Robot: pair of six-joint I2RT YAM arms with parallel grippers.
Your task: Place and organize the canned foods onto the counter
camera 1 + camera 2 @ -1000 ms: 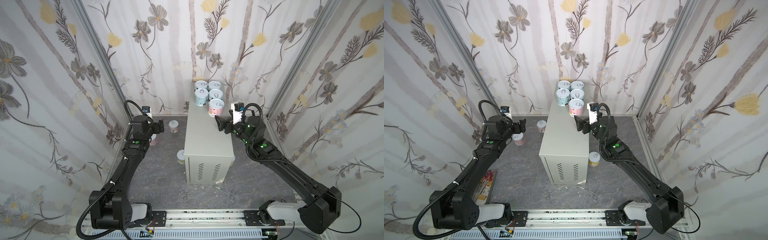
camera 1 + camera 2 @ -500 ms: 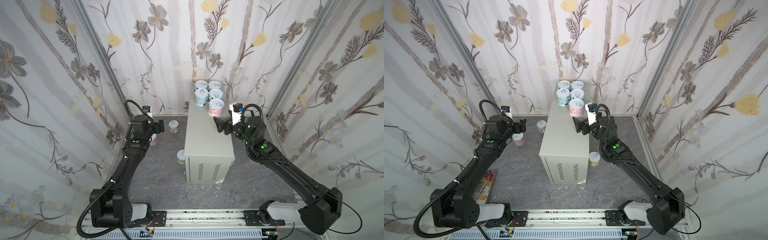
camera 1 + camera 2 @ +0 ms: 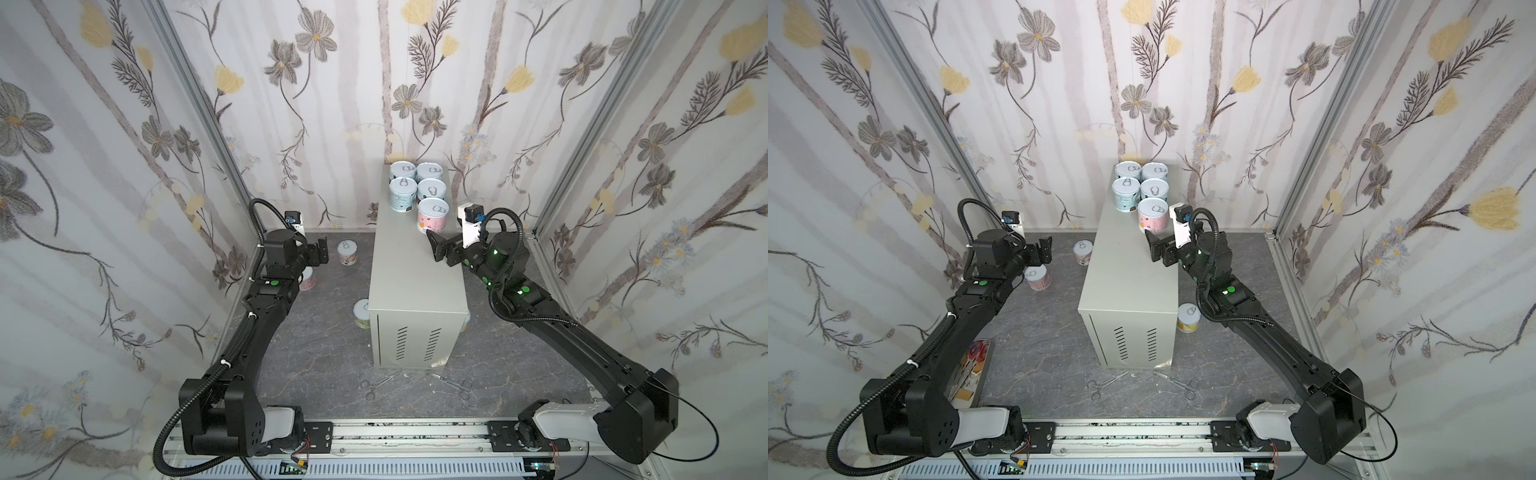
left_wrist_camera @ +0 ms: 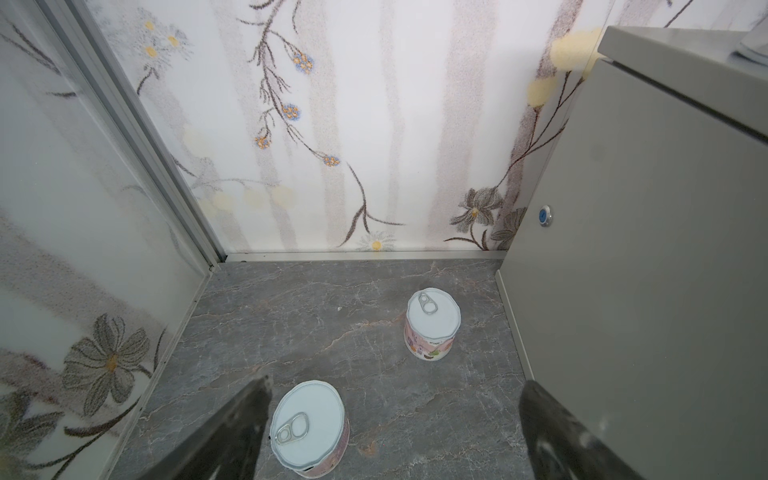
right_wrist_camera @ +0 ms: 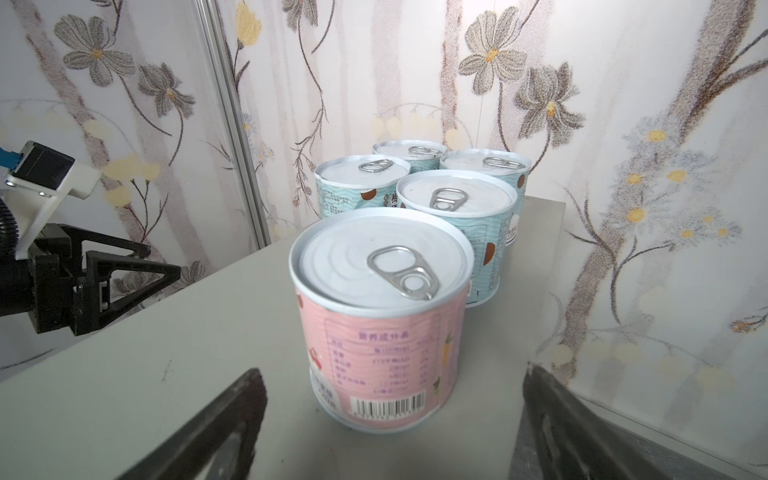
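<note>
The counter [image 3: 415,270] is a tall grey box in the middle of the floor. At its far end stand several teal cans [image 3: 403,194], with a pink can [image 3: 433,215] [image 5: 382,320] in front of them. My right gripper [image 3: 437,249] [image 5: 390,419] hovers over the counter just short of the pink can, open and empty. My left gripper [image 3: 322,254] [image 4: 395,415] is open over the floor left of the counter. Below it, close to one finger, stands a pink floor can [image 4: 309,428] [image 3: 308,279]. Another can [image 4: 432,326] [image 3: 347,252] stands further off.
A yellowish can [image 3: 362,313] stands on the floor by the counter's left side, and another [image 3: 1188,318] by its right side. Two pairs of forceps [image 3: 376,384] [image 3: 451,382] lie in front of the counter. A tray [image 3: 971,370] sits at the left. Flowered walls close in on three sides.
The right gripper's jaws have spread wider in front of the pink can on the counter. The left arm has barely moved.
</note>
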